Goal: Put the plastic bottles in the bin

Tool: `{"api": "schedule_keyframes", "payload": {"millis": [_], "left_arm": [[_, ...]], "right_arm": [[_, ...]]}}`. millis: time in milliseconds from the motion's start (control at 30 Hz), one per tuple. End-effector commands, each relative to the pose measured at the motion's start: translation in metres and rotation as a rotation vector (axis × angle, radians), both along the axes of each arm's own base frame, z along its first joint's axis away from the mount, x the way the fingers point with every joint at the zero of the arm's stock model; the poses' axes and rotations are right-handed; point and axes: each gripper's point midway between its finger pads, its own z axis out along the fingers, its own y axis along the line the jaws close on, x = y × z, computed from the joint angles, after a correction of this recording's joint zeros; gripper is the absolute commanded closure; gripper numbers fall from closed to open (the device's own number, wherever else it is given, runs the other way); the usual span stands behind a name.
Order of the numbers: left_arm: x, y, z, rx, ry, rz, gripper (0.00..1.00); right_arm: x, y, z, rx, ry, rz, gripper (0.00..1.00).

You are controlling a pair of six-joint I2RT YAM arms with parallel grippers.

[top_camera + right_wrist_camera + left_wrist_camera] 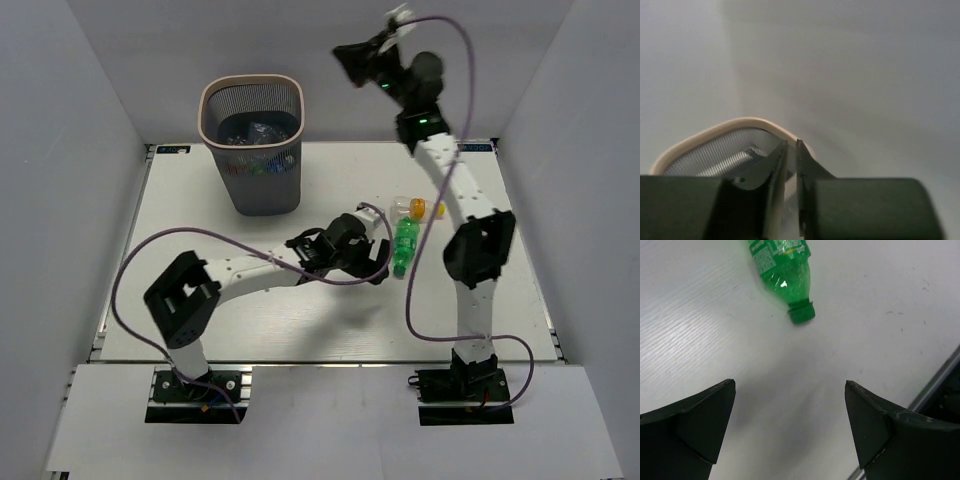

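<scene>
A green bottle (403, 245) lies on the white table, and in the left wrist view this green bottle (782, 270) has its cap pointing toward me. Just behind it lies a clear bottle (408, 208) with a yellow-orange cap. My left gripper (383, 262) (789, 384) is open and empty, low over the table just left of the green bottle. The dark mesh bin (252, 185) stands at the back left, its pale rim (730, 127) showing, with several bottles (258, 132) inside. My right gripper (345, 58) (792, 142) is shut on nothing, raised high to the right of the bin.
White walls enclose the table on three sides. The table's metal edge strip (940, 382) runs along the right of the left wrist view. Purple cables (410, 290) loop off both arms above the table.
</scene>
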Motion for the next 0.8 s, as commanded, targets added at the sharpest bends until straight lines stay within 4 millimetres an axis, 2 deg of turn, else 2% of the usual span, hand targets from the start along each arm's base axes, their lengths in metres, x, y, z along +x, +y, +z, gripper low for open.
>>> {"api": "schedule_keyframes", "payload": {"millis": [0, 33, 67, 100, 133, 167, 200, 233, 267, 300, 333, 367, 400, 433, 500, 567, 700, 733, 767], "left_arm": [[0.014, -0.024, -0.001, 0.014, -0.057, 0.002, 0.0], [0.019, -0.038, 0.009, -0.019, -0.084, 0.0, 0.0], [0.023, -0.042, 0.007, -0.015, -0.088, 0.009, 0.0], [0.031, -0.053, 0.019, -0.03, -0.123, 0.032, 0.0], [0.037, -0.06, 0.005, -0.008, -0.118, 0.042, 0.0], [0.045, -0.061, 0.002, 0.014, -0.126, 0.068, 0.0], [0.056, -0.069, 0.015, 0.013, -0.167, 0.113, 0.0], [0.057, -0.075, 0.012, 0.031, -0.181, 0.116, 0.0], [0.066, -0.073, -0.003, 0.074, -0.191, 0.155, 0.0], [0.067, -0.082, 0.001, 0.061, -0.203, 0.156, 0.0], [0.072, -0.083, -0.001, 0.069, -0.212, 0.174, 0.0], [0.076, -0.082, -0.007, 0.097, -0.215, 0.193, 0.0], [0.077, -0.091, -0.014, 0.111, -0.214, 0.19, 0.0], [0.081, -0.091, -0.02, 0.131, -0.211, 0.209, 0.0], [0.088, -0.094, -0.038, 0.184, -0.2, 0.232, 0.0], [0.095, -0.096, -0.045, 0.211, -0.203, 0.261, 0.0], [0.107, -0.097, -0.071, 0.287, -0.215, 0.302, 0.0], [0.11, -0.096, -0.074, 0.303, -0.222, 0.315, 0.0], [0.114, -0.1, -0.068, 0.297, -0.231, 0.325, 0.02]], "right_arm": [[0.012, -0.121, 0.014, -0.052, 0.167, -0.249, 0.78], [0.023, -0.154, -0.039, -0.117, 0.358, -0.298, 0.63], [0.023, -0.195, -0.046, -0.144, 0.39, -0.367, 0.48], [0.019, -0.21, -0.075, -0.184, 0.499, -0.381, 0.15], [0.015, -0.245, -0.104, -0.253, 0.58, -0.433, 0.1], [0.009, -0.279, -0.129, -0.282, 0.68, -0.479, 0.1], [0.001, -0.304, -0.13, -0.288, 0.703, -0.522, 0.1], [-0.009, -0.312, -0.167, -0.349, 0.773, -0.502, 0.1], [-0.023, -0.329, -0.187, -0.385, 0.839, -0.506, 0.1], [-0.037, -0.342, -0.18, -0.381, 0.83, -0.524, 0.1], [-0.056, -0.345, -0.232, -0.419, 0.939, -0.492, 0.12], [-0.061, -0.352, -0.234, -0.407, 0.927, -0.49, 0.13], [-0.081, -0.356, -0.237, -0.4, 0.932, -0.503, 0.13], [-0.085, -0.358, -0.24, -0.411, 0.912, -0.501, 0.15], [-0.108, -0.358, -0.255, -0.403, 0.943, -0.485, 0.15], [-0.119, -0.356, -0.263, -0.401, 0.956, -0.467, 0.16], [-0.128, -0.36, -0.262, -0.377, 0.956, -0.477, 0.16], [-0.129, -0.36, -0.262, -0.379, 0.949, -0.474, 0.16], [-0.129, -0.361, -0.263, -0.381, 0.951, -0.478, 0.16]]}}
